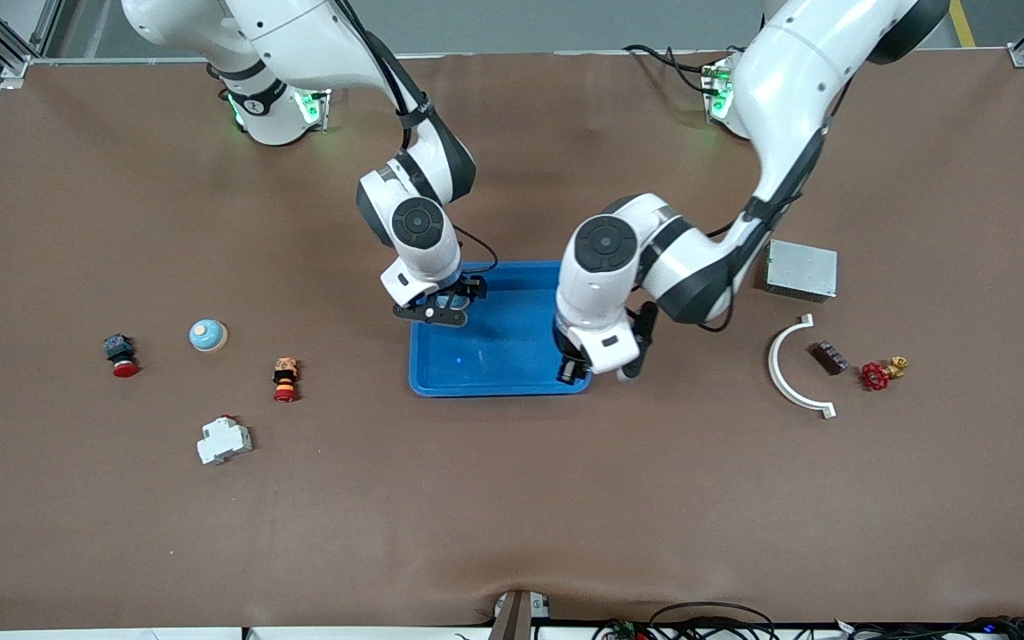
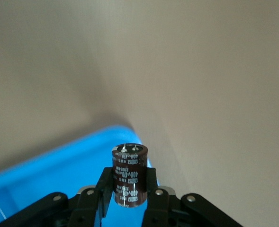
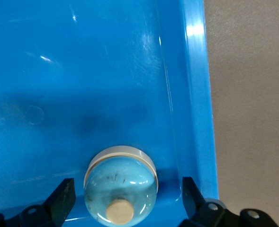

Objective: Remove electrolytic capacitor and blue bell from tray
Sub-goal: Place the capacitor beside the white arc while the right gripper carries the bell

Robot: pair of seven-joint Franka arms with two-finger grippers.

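From the high front camera, the left gripper (image 1: 576, 371) stands over the corner of the blue tray (image 1: 503, 356) nearest that camera at the left arm's end, while the right gripper (image 1: 441, 307) hangs low over the tray's corner at the right arm's end, farther from the camera; a second pale blue bell (image 1: 208, 335) sits well apart on the table (image 1: 512, 498), outside the tray. In the left wrist view, the fingers (image 2: 151, 189) are clenched on the brown electrolytic capacitor (image 2: 129, 175), upright, at the tray's rim; the sound move appears to be carrying it, already lifted, over the rim and lowering it to bare table. In the right wrist view, the blue bell (image 3: 121, 184) rests in the tray's corner, close to the wall, between the released fingers (image 3: 63, 198), which straddle it without touching. Closing evenly on the base ring, not the slippery dome, would likely give the firmer hold.
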